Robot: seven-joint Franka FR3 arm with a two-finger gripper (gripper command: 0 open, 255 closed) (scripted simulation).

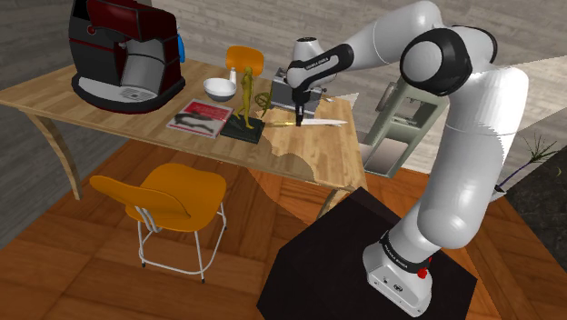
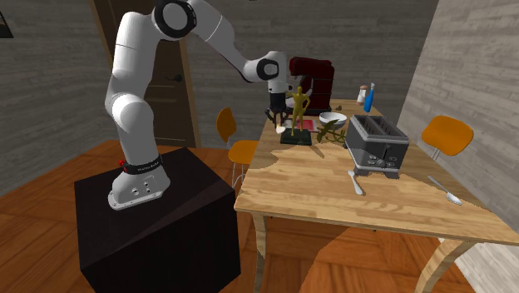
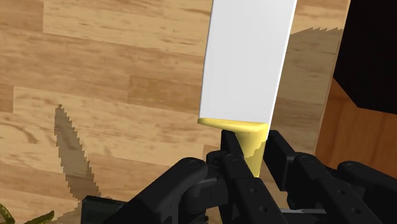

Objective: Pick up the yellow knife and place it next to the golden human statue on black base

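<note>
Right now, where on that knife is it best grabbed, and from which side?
By the yellow handle, coming from above, one finger on each side. The white blade is broad, flat and thin. The claw clasps it just so.

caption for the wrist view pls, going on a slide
End effector clasping the knife by its yellow handle, white blade stretched out over the wooden table.

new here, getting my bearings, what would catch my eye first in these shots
The white arm's black gripper clasps a knife by its yellow handle, over the wooden table. Beside it stands the golden statue on its black base. A dark red coffee machine sits at the shoulder view's left.
</note>
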